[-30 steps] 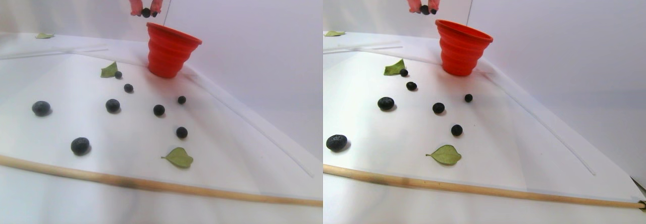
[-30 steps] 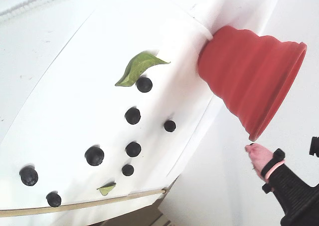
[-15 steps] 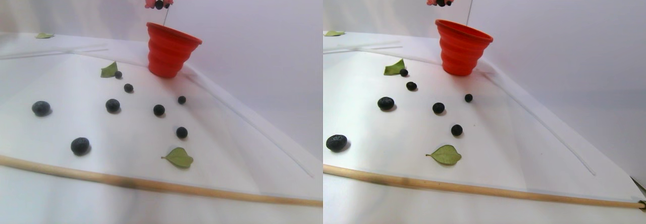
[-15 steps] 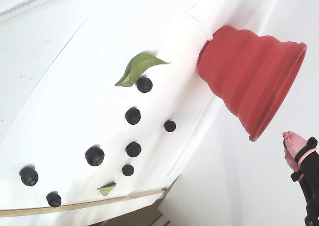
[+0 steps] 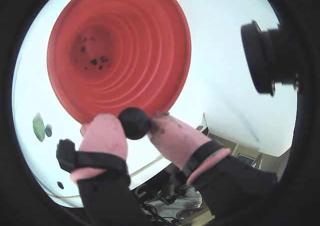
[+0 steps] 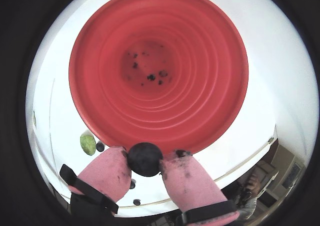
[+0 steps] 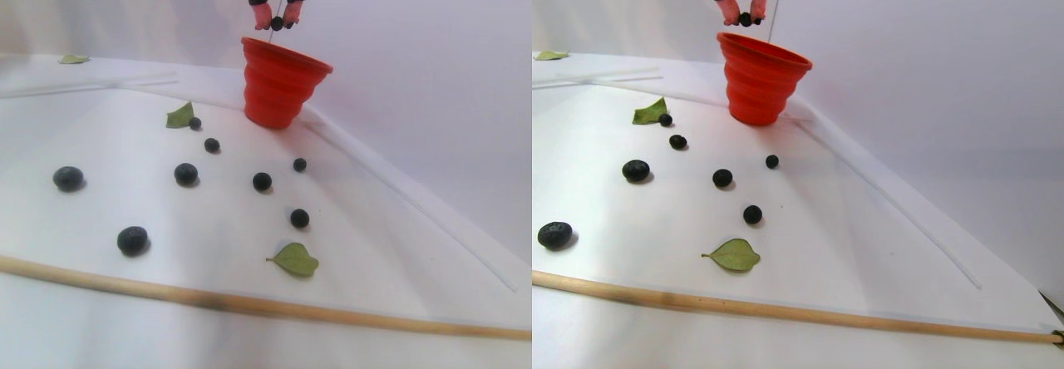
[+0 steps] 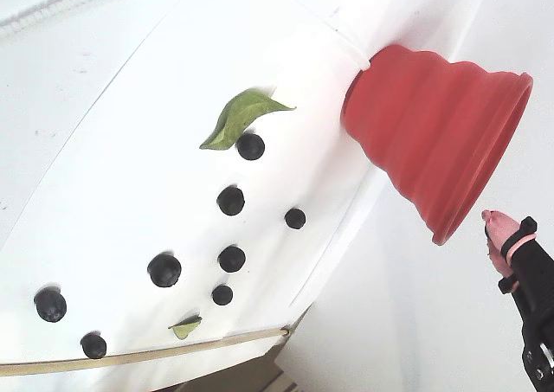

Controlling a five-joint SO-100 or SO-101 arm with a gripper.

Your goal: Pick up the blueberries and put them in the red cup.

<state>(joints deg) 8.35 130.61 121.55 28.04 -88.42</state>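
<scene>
My gripper (image 6: 145, 159) is shut on one dark blueberry (image 6: 144, 156), pinched between two pink fingertips. It hangs just above the near rim of the red cup (image 6: 160, 71), and in a wrist view the berry (image 5: 135, 122) overlaps that rim. Only small dark specks show on the cup's bottom. In the stereo pair view the gripper (image 7: 277, 23) sits over the cup (image 7: 278, 86) at the back of the white board. Several blueberries (image 7: 185, 174) lie loose on the board in front of the cup. The fixed view shows the ribbed cup (image 8: 433, 141) and one pink finger (image 8: 496, 228) by its rim.
Green leaves lie on the board: one (image 7: 179, 116) left of the cup, one (image 7: 295, 259) near the front, one (image 7: 73, 58) far back left. A wooden stick (image 7: 249, 304) runs along the front edge. A black camera (image 5: 270, 56) juts in at the right.
The gripper, still holding the berry, has moved right and come down a little, so it now hangs over the cup's rim. The loose berries and leaves have not moved.
</scene>
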